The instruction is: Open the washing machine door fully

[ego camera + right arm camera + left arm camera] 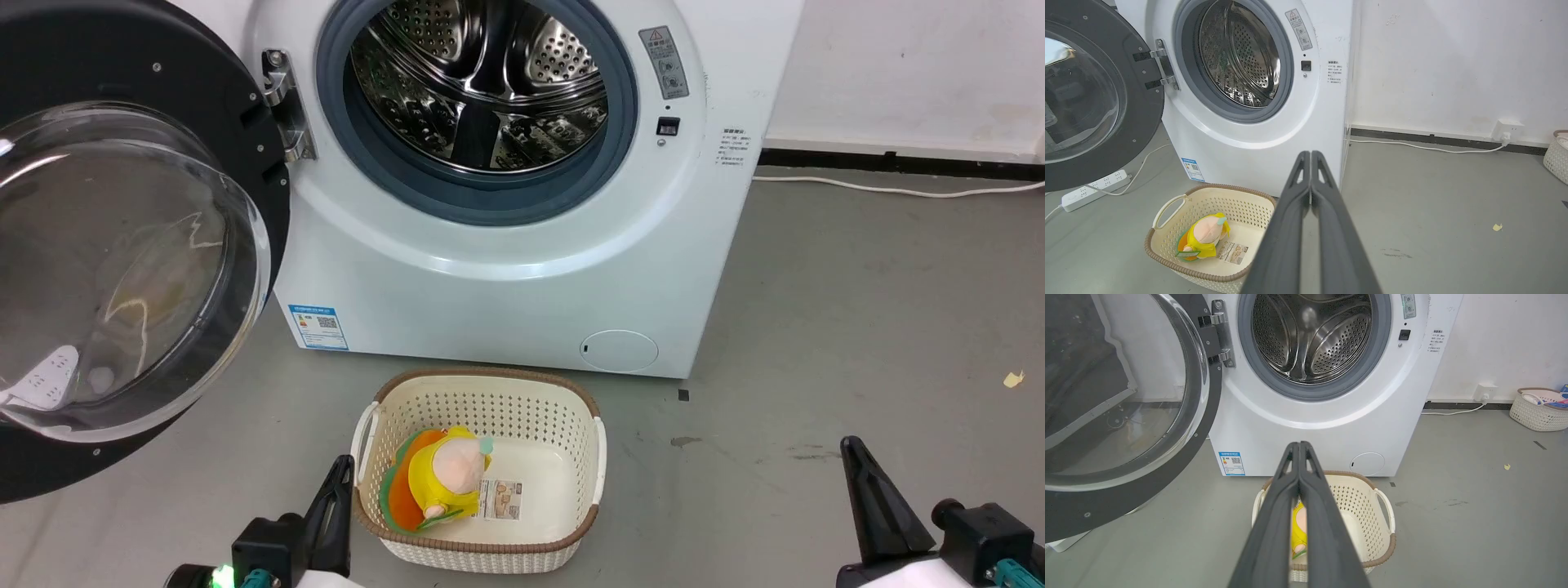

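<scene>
Standing open, the washing machine door [1126, 396] is found ahead-left of the nearer left gripper [1299, 446], closed and empty.

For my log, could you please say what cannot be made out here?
Round glossy black washing machine door: left side cut off by the head view's edge.
Yellow plush toy in the cream basket: mostly behind the left gripper, left wrist view.
Print on the blue label: too small, every view.
</scene>
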Motion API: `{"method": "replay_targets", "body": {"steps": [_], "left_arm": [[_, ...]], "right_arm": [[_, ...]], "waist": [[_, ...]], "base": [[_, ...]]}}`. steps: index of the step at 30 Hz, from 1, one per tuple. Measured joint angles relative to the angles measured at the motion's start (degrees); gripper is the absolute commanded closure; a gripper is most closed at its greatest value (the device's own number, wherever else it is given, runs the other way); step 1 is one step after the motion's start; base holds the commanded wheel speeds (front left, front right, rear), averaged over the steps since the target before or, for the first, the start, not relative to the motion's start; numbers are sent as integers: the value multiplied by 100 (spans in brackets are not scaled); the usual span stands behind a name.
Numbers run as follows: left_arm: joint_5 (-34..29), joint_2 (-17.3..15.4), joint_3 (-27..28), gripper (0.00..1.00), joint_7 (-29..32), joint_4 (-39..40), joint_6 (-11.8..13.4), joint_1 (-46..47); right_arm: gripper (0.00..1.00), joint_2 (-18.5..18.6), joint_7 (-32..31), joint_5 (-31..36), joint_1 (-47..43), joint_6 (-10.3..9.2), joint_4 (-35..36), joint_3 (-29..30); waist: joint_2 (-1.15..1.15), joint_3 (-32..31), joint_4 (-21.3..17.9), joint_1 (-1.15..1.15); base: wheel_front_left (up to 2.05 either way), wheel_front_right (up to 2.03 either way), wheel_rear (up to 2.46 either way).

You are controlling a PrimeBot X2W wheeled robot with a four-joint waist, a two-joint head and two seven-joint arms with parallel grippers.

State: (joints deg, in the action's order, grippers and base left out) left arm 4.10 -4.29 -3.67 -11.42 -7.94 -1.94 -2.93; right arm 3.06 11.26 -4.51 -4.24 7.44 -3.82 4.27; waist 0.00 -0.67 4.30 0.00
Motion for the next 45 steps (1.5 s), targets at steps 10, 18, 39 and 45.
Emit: {"method": "replay_targets", "body": {"steps": [10,18,39,45], "left_arm": [[-49,5,49,100,134,67,25,20],[-93,19,71,100,231,135,27,59],[-158,36,131,100,463,294,78,83],[-193,46,156,100,537,352,79,85]], "right_arm": [[100,0,-110,46,7,0,32,-53],[100,0,-209,63,18,0,59,-88],[100,0,-454,163,130,0,124,-169],[100,0,-511,202,136,0,154,-192]], "waist": [[0,7,-45,0],[0,13,-81,0],[0,27,-174,0],[0,32,-201,0]], "base": [[0,0,0],[0,0,0],[0,0,0],[0,0,0]]}}
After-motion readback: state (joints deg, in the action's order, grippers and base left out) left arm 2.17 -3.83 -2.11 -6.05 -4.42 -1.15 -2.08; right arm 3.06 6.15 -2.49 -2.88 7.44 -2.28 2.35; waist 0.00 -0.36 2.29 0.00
